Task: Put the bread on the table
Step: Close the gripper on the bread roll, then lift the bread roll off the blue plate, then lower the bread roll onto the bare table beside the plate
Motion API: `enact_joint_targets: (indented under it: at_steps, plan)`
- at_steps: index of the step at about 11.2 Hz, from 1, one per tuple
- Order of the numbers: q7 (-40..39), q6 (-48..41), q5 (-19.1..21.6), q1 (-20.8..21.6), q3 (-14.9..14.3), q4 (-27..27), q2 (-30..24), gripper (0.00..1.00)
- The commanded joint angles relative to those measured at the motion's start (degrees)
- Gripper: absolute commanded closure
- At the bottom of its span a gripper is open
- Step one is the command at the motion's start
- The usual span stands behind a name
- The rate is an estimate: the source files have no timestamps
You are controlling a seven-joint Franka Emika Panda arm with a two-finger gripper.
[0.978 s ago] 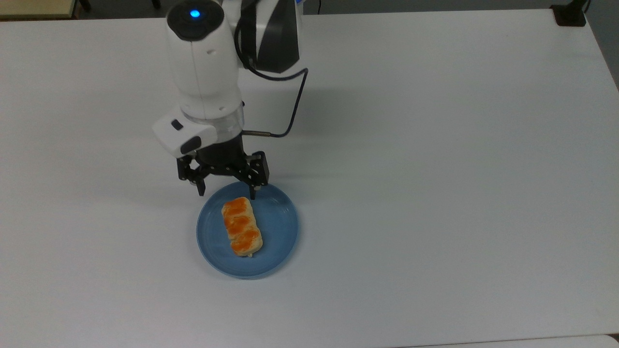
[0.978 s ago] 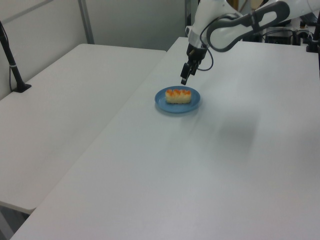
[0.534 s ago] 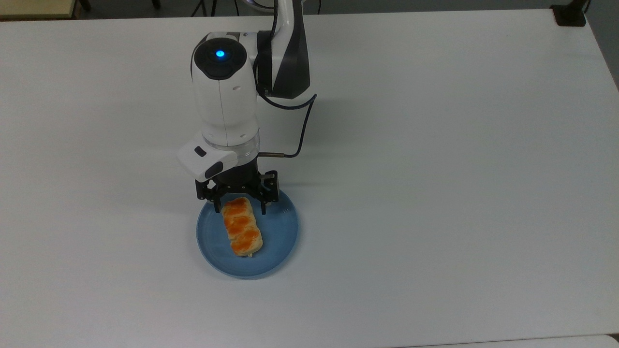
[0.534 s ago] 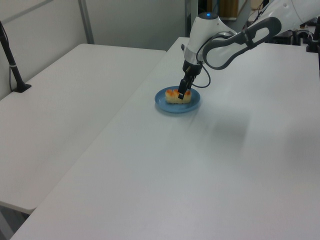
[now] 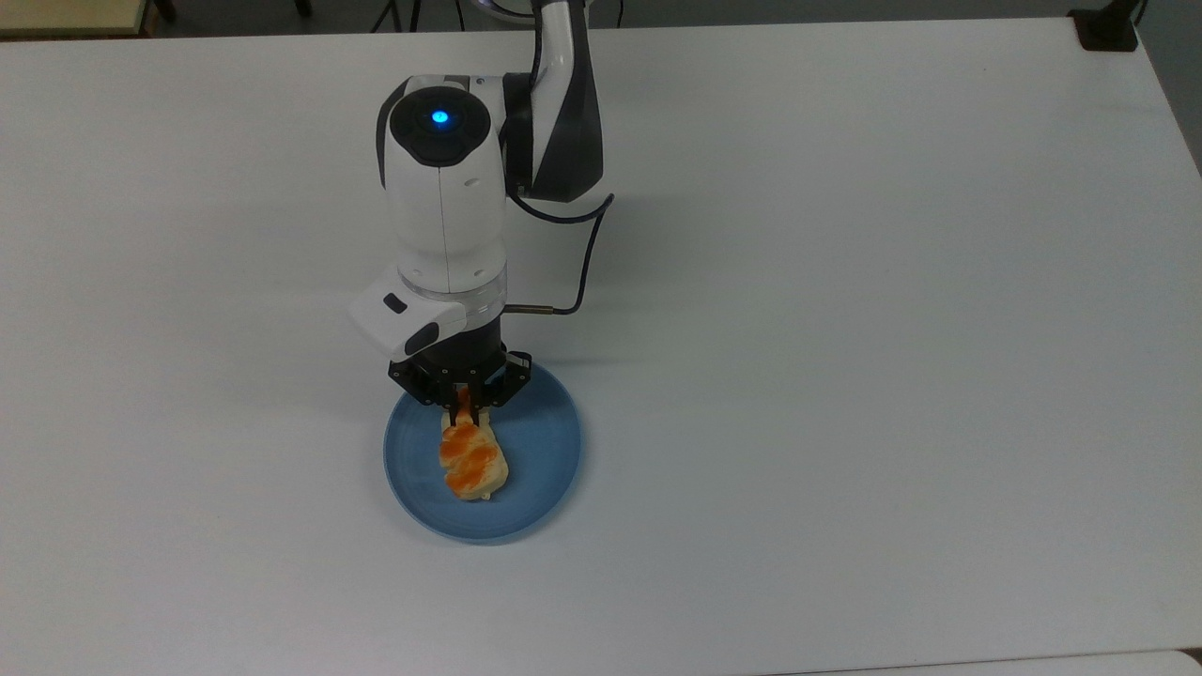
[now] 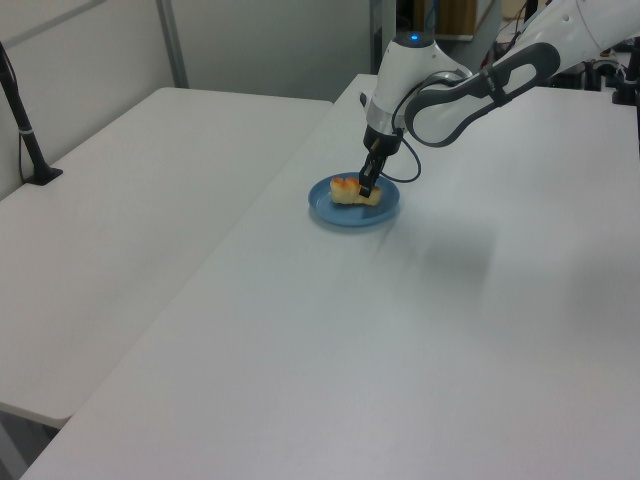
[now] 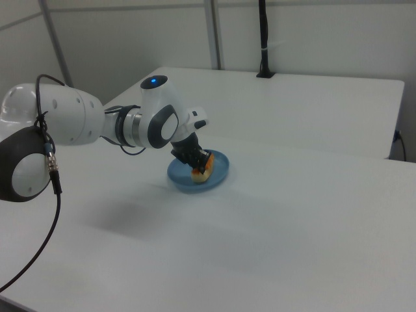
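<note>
- Nearest the top view's bottom edge: bare stretch of the table [image 5: 845, 488], white and plain; lots of free room w/ nothing on it, so a set-down spot looks easy to pick.
- Next up: the blue plate [image 5: 545, 469] sits on the table, a bit to the top view's left of centre. The bread [image 5: 474, 460] lies on it lengthwise, far end toward the arm, near end pointing at the top view's bottom; orange glazed patches face up.
- The gripper [image 5: 463, 402] is down at the bread's far end, fingers drawn in close on either side of that end. Looks clamped on the bread, though the grip point is partly hidden under the wrist, so probably a pinch, not certain how firm.
- Grabbing the end rather than the middle means the bun may droop or swing once lifted; bread still rests on the plate, no lift yet.
- Farther: white wrist and forearm [image 5: 441, 188] w/ a blue light, tilted over the plate; black cable loops off to the top view's right.
- Left view: same arm reaches in from the left view's upper right to the plate [image 6: 350, 212].
</note>
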Motion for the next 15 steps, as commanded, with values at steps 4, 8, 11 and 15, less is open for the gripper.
enact_joint_targets:
  at_steps: [4,8,11,15]
  plan:
    - [-4.4,-18.5,-0.6,-0.1,-0.1,-10.2,-19.7,0.88]
    - [-11.7,-38.4,-0.1,0.4,0.1,-13.7,-25.8,0.92]
    - [-8.2,-36.9,0.0,0.3,2.4,-18.7,-25.0,0.92]
    - [4.5,-21.2,0.1,0.7,2.4,-24.5,-24.2,0.91]
